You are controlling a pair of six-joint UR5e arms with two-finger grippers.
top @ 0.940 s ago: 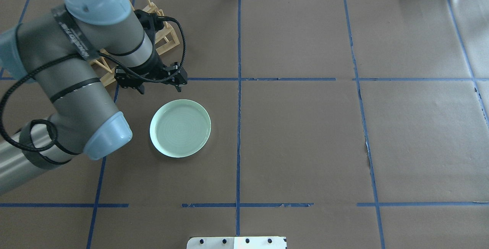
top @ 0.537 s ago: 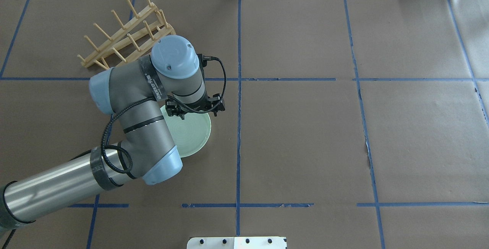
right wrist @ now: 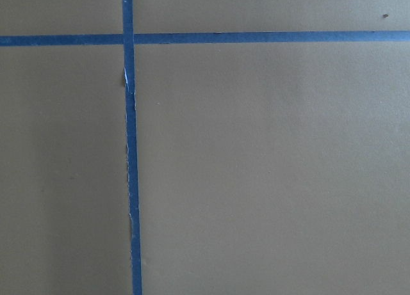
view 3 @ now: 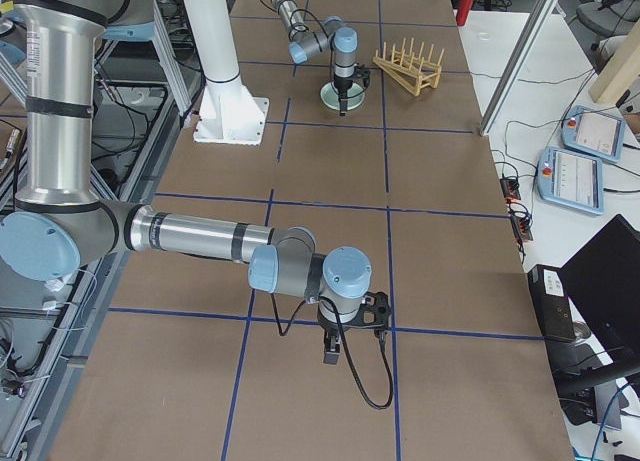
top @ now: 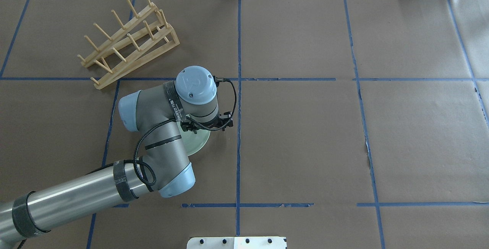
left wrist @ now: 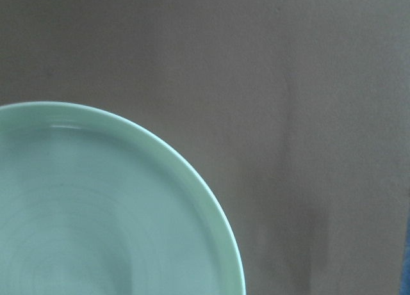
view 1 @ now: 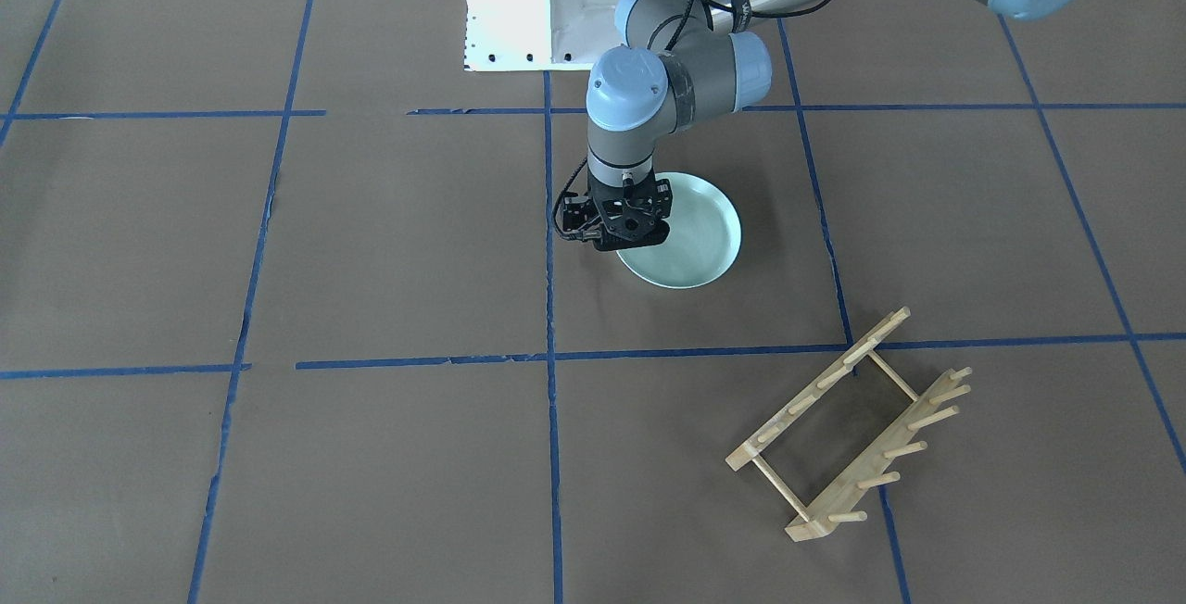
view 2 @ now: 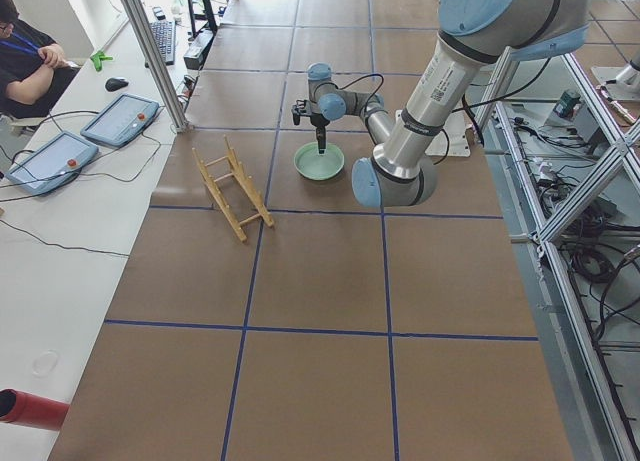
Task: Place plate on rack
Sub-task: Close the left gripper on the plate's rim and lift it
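The pale mint-green plate [view 1: 695, 247] lies flat on the brown paper; the overhead view shows only part of it [top: 199, 142], the rest hidden under my left wrist. My left gripper [view 1: 619, 241] points straight down over the plate's rim on the side toward the table's middle, and looks open and empty. The left wrist view shows the rim [left wrist: 192, 180] with bare paper beside it, no fingers. The bamboo rack [top: 128, 37] stands empty, apart at the far left [view 1: 848, 428]. My right gripper [view 3: 333, 353] hangs low over the paper far away; it is open and empty.
The white robot base [view 1: 542, 11] stands at the robot's edge of the table. Blue tape lines [right wrist: 131, 148] grid the paper. A person and tablets [view 2: 120, 119] are on a side table beyond the rack.
My left arm has swung from over the rack toward the table's middle and come down over the plate's rim. The rack now shows in full. The plate has not moved.
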